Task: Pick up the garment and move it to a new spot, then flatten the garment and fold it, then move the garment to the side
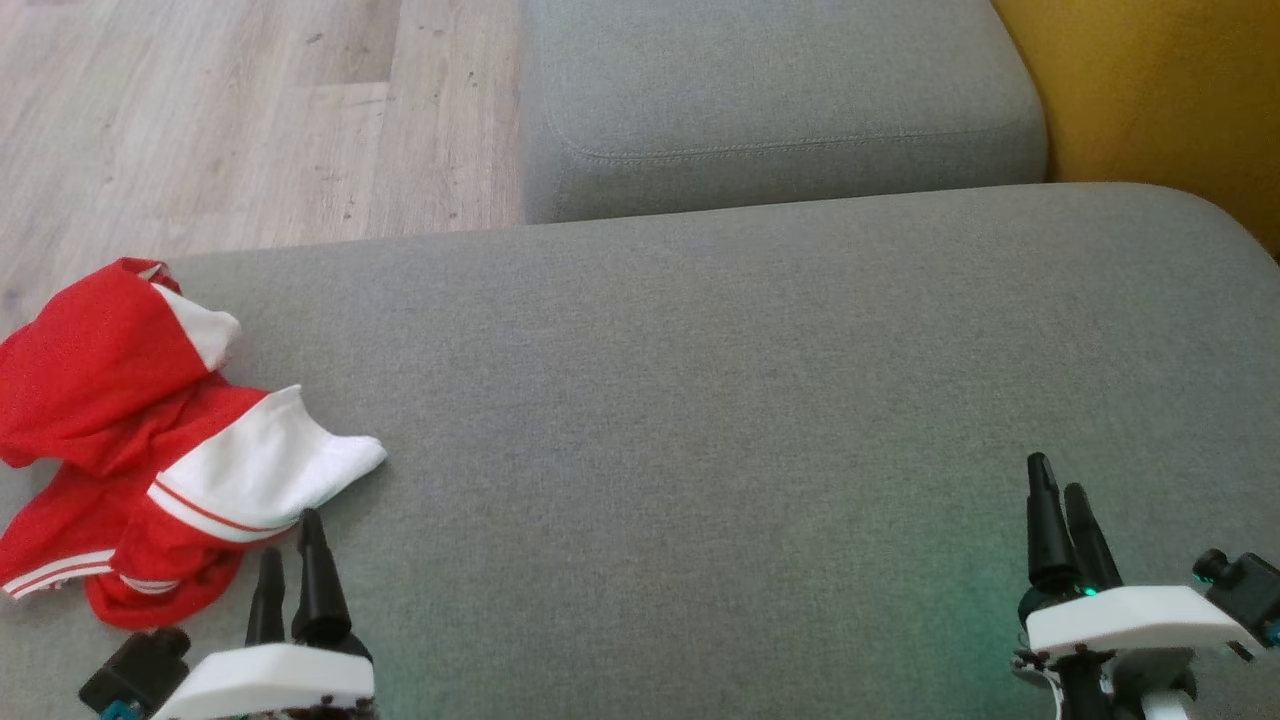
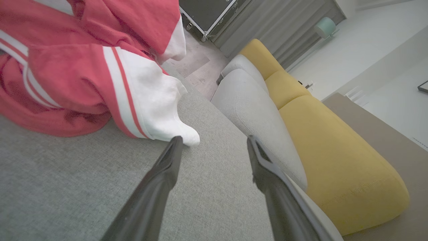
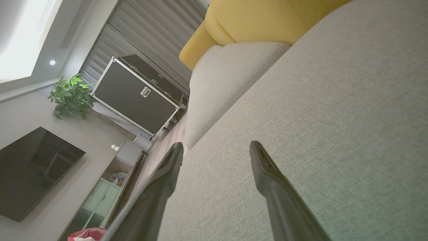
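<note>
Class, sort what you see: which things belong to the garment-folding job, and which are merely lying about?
Job: red and white garment; grey cushion under it; left gripper; right gripper.
Lying about: yellow sofa back; black case; plant; television.

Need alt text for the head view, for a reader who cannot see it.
A crumpled red-and-white fabric garment lies at the left edge of a grey fabric sofa seat. The left gripper hovers beside its white end, holding nothing; the right gripper sits far right, also empty.

Red, white-striped garment (image 1: 150, 440); grey sofa (image 1: 700, 400)
</note>
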Controlling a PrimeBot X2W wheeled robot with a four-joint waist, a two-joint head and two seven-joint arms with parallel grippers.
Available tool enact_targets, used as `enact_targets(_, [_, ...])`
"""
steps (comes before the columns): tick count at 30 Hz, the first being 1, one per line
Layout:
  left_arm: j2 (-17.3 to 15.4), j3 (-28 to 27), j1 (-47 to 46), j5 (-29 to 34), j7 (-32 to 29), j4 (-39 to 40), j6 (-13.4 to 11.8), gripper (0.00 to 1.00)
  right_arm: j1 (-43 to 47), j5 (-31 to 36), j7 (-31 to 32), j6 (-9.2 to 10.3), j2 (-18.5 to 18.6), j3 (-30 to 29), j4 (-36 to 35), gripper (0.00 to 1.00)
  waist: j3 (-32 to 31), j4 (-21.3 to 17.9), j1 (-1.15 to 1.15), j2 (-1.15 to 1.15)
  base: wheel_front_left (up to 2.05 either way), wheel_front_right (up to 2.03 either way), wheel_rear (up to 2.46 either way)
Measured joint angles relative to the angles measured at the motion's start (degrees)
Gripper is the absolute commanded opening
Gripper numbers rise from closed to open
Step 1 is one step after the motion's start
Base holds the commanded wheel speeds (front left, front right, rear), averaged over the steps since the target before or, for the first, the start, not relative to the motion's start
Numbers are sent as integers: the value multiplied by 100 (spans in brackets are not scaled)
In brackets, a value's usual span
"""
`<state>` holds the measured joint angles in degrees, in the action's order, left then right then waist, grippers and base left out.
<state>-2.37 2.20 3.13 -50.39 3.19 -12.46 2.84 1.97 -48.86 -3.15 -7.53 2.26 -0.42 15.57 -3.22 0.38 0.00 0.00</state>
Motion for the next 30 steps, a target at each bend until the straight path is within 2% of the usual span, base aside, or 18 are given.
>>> enact_targets(23, [-89,369,224,1691,368,162,-288,100,120,1747,-374,0,1,235,-82,100,-158,-3,0,0,0,0,0])
enact_targets(30, [-102,475,233,2095,482,179,-297,100,135,2218,-477,0,2,301,-129,100,-200,30,0,0,0,0,0])
